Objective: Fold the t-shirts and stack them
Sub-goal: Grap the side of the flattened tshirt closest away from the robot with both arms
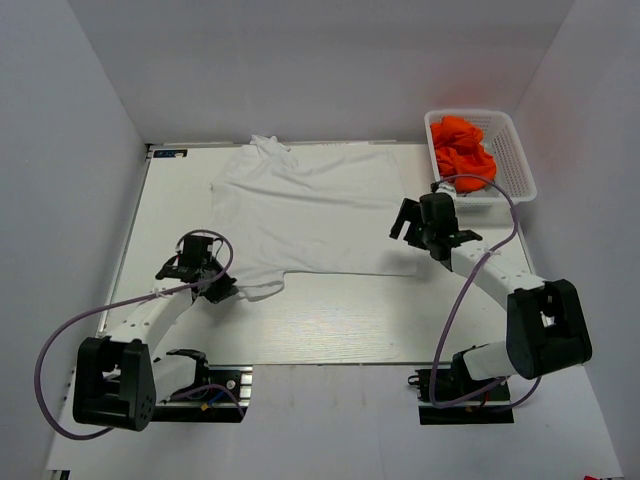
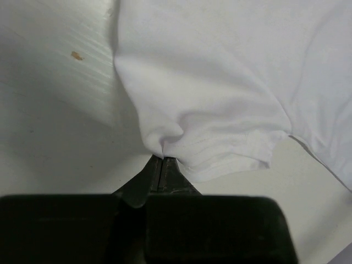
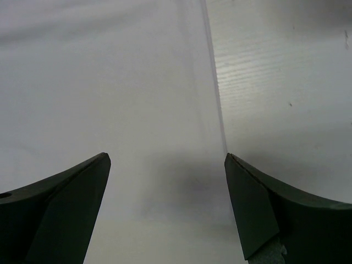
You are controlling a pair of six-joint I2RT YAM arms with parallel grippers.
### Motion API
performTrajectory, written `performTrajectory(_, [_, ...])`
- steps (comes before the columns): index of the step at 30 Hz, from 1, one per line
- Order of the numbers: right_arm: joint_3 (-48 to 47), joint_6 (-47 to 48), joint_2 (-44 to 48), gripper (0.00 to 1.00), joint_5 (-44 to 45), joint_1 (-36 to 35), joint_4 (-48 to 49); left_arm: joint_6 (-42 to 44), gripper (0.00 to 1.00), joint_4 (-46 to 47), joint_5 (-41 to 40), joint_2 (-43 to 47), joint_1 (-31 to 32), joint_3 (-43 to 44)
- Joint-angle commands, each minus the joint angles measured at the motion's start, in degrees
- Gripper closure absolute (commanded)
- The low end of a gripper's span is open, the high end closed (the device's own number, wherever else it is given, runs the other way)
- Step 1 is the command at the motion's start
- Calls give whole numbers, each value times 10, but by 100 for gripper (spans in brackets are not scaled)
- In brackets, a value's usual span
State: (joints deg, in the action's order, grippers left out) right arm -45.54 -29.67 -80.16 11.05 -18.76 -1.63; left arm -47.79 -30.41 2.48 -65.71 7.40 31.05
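Note:
A white t-shirt (image 1: 310,215) lies spread out on the table. My left gripper (image 1: 222,284) is shut on the shirt's near-left sleeve; in the left wrist view the closed tips (image 2: 163,160) pinch a bunched fold of the sleeve (image 2: 220,137). My right gripper (image 1: 402,226) is open just above the shirt's right edge; in the right wrist view (image 3: 168,159) the white cloth (image 3: 110,82) lies between and under the fingers, with its edge near the right finger. Orange t-shirts (image 1: 462,150) lie crumpled in the basket.
A white plastic lattice basket (image 1: 520,165) stands at the back right corner, close behind my right arm. Bare white table (image 1: 330,320) lies in front of the shirt and also shows in the right wrist view (image 3: 286,82). Grey walls enclose the table on three sides.

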Motion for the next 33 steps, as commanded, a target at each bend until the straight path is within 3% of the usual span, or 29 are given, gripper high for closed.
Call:
performTrajectory(1, [5,-11,10,10,35,3,-99,39,100,6,21,35,2,13])
performTrajectory(12, [29,-33,-6,10,26,1,-209,45,100,-11,49,40,2,40])
performTrajectory(18, [41,-46,-22,14,32,3,-163,45,100,2,61,52,2,34])
performTrajectory(23, [23,-42,-62,37,16,3,-144,45,100,-4,56,46,2,54])
performTrajectory(26, [21,-36,-63,61,4,3,-136,45,100,-11,48,41,2,67])
performTrajectory(27, [21,-35,-62,76,1,0,-134,45,100,-11,48,41,2,67])
performTrajectory(29, [14,-31,-55,87,2,5,-133,50,100,-6,59,41,2,73])
performTrajectory(30, [12,-27,-54,100,0,3,-134,50,100,-6,65,41,2,73])
performTrajectory(33, [-7,-20,-50,100,-12,2,-138,50,100,1,76,41,2,84])
